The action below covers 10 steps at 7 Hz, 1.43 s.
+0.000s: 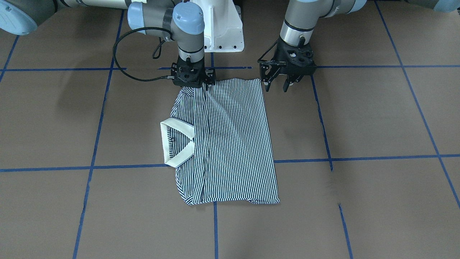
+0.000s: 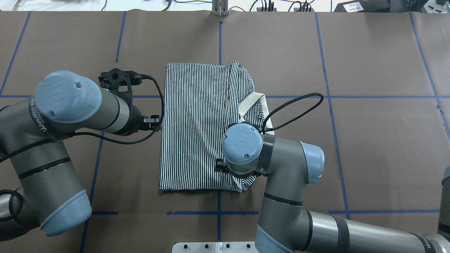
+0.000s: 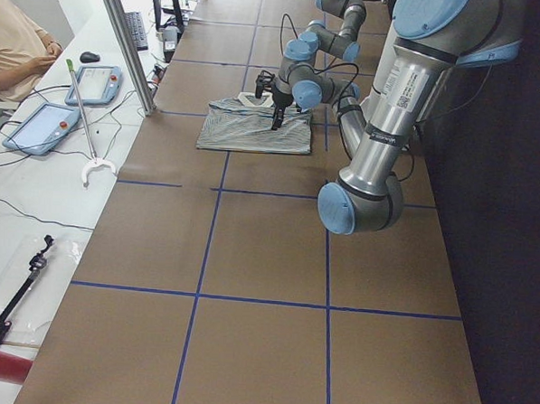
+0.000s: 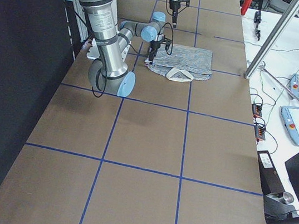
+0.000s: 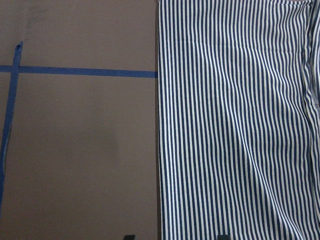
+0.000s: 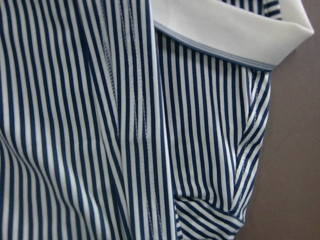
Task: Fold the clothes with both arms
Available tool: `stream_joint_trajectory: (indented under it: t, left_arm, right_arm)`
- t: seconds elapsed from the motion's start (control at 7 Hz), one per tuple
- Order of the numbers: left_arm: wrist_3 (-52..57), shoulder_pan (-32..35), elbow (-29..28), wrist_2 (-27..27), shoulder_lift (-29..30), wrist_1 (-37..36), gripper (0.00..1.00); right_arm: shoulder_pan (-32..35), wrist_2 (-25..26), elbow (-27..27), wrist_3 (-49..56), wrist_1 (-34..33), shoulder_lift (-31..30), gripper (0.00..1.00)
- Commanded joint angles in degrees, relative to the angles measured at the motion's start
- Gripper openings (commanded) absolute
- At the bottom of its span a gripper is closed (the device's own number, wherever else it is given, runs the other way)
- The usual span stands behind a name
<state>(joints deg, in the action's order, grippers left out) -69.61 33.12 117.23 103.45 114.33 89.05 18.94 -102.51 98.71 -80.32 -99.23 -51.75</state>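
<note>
A: Front view?
B: The shirt lies flat on the brown surface, folded to a rough rectangle. Its collar points toward the robot's right. The left pincer hangs just beside the shirt's opposite end, fingers apart, with nothing between them. The right pincer is at the shirt edge nearest the base. Its fingers are hidden, so it cannot be told whether it is clamped.

A: Overhead?
B: The shirt lies across the blue tape grid at mid-surface. The right arm covers the near corner below the collar. The left arm reaches in beside the plain striped edge.

A: Side views?
B: From the left end, the shirt is far along the surface with both arms over it. A person sits off the surface, near two tablets. From the right end, the collar faces the camera.

A: Wrist views?
B: In the left one, the shirt edge runs straight up the frame. Two dark fingertips show apart at the bottom, one over bare surface and one over stripes. The right one shows close stripes, a folded seam and the collar at top right, but no fingers.
</note>
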Motion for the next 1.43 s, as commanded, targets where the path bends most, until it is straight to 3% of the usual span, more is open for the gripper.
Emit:
stream_joint_trajectory:
  t: [0.0,0.86,1.0,1.29]
  left_arm:
    - [0.0,-0.1,-0.2,0.1,0.0,0.1,0.63]
    - [0.1,-0.1,-0.6,0.1,-0.1,1.6,0.63]
    - [0.1,-0.1,-0.6,0.1,0.0,1.6,0.63]
    - [0.1,-0.1,-0.5,0.1,0.0,1.6,0.63]
  right_arm:
    - [-1.4,0.9,-1.4,2.2,-1.4,0.6,1.0]
    - [-1.1,1.2,-1.2,9.4,-3.2,-1.4,1.0]
    - [0.2,1.1,0.7,10.8,-3.7,-3.8,1.0]
    - [3.6,1.1,11.0,22.0,-9.4,-11.2,1.0]
